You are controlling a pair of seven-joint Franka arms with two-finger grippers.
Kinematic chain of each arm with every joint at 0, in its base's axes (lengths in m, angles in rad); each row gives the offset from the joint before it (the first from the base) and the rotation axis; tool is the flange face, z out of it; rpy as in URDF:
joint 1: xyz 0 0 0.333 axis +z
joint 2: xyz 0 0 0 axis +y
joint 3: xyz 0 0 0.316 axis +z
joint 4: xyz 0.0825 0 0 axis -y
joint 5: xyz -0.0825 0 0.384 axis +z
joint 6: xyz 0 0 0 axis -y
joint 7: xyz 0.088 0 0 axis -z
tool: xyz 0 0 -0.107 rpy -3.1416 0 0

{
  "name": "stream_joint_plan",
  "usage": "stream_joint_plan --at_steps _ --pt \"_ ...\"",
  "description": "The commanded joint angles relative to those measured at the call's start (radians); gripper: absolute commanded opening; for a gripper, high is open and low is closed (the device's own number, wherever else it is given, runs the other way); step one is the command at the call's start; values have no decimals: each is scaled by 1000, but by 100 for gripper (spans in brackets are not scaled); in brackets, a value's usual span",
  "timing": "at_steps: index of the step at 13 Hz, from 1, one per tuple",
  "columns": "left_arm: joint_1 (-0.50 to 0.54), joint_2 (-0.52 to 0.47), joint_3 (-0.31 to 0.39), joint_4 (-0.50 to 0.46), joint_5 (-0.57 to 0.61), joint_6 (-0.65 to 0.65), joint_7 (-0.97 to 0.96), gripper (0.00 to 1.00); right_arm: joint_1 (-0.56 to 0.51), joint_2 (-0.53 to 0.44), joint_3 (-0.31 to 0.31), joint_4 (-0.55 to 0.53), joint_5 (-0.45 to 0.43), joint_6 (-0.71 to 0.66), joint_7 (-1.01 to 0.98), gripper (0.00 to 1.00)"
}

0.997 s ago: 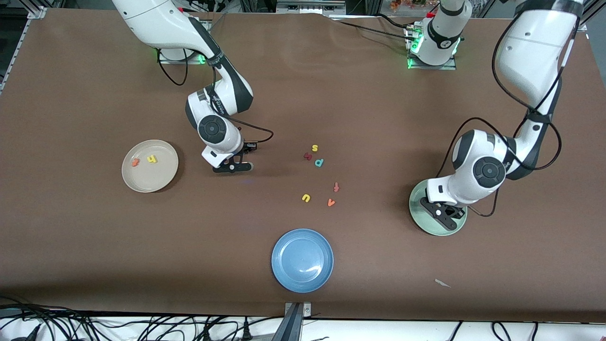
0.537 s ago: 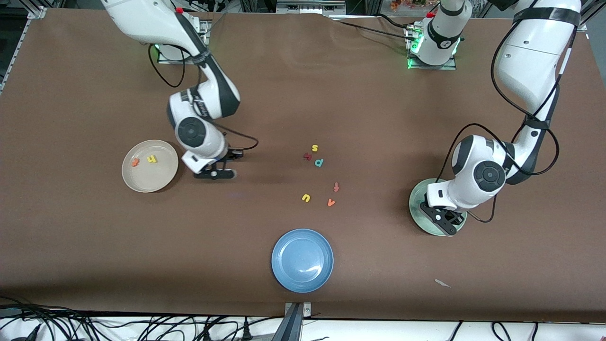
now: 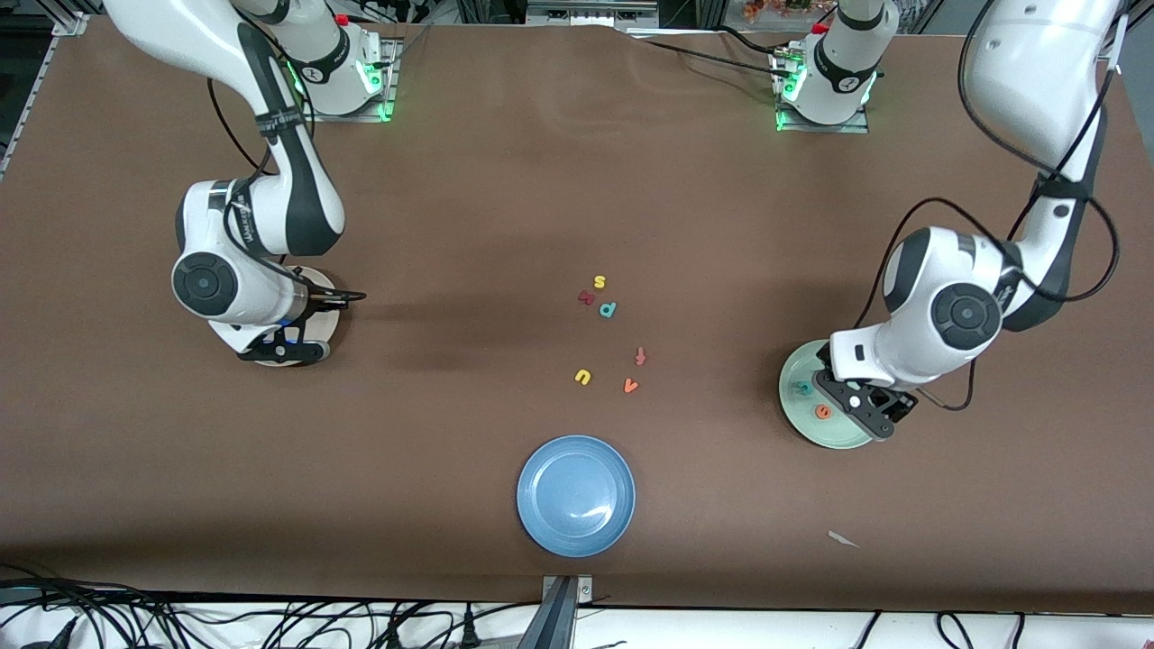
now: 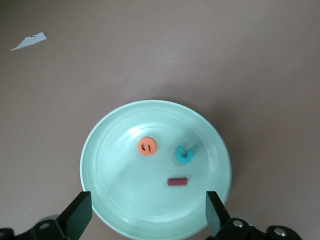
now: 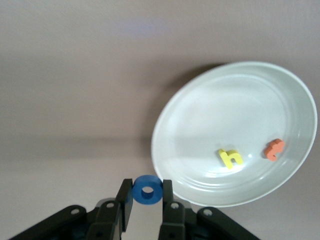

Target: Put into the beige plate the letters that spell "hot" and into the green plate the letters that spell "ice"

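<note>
Left end effector (image 4: 145, 220): fingers spread wide, holding nothing, hanging over the green plate (image 3: 798, 416) at the left arm's end of the worktop (image 3: 541, 198).
Green plate contents: orange "e" (image 4: 147, 147), teal "c" (image 4: 183, 154) and dark red "i" (image 4: 177, 182) all lie flat inside, close together but apart, none touching the rim.
Right end effector (image 5: 147, 200): fingers drawn in on the blue "o" (image 5: 147, 190), one pad on each side of the ring, ring hole facing the wrist camera.
Right end effector position: over the rim of the beige plate (image 5: 200, 100); in the front view the arm covers most of that plate, so whether the ring is just inside or just outside the rim is hard to call.
Beige plate contents: yellow "h" (image 5: 230, 158) and orange "t" (image 5: 274, 149) rest inside, side by side, not touching.
Loose letters, mid-worktop, between the beige and green plates: yellow "s" (image 3: 599, 282), curved dark red letter (image 3: 586, 297), teal "p" (image 3: 608, 309), orange "f" (image 3: 640, 356), yellow "u" (image 3: 582, 377), orange "v" (image 3: 630, 386).
Blue plate (image 3: 541, 523): nearer the front camera than the loose letters.
</note>
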Motion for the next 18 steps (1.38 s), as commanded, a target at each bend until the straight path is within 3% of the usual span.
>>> stream_joint_plan --at_steps 1,5,8,9,11,12,13,18 --pt "-39 -151 29 -28 -109 -155 -69 100 -43 57 -1 -8 8 28 -107 19" --pt "-88 -364 132 -31 -156 -329 -221 100 -83 103 1 -28 13 83 -168 22" --pt "-93 -466 135 -19 -161 -461 -392 100 -81 80 -1 -25 13 82 -165 78" --pt "-90 -471 138 7 -179 -505 -423 100 -83 48 -2 -22 13 81 -159 85" --pt "-85 -452 164 99 -221 -613 -468 100 -81 -19 -31 24 13 24 -159 87" --pt "-84 -436 166 136 -221 -646 -473 100 -81 -44 -45 70 13 -32 -154 98" --pt "-82 -419 166 172 -221 -677 -473 100 -81 -64 -61 116 13 -100 -152 99" --pt "-82 -455 169 181 -201 -681 -488 100 -83 -98 -102 408 5 -365 -151 99"
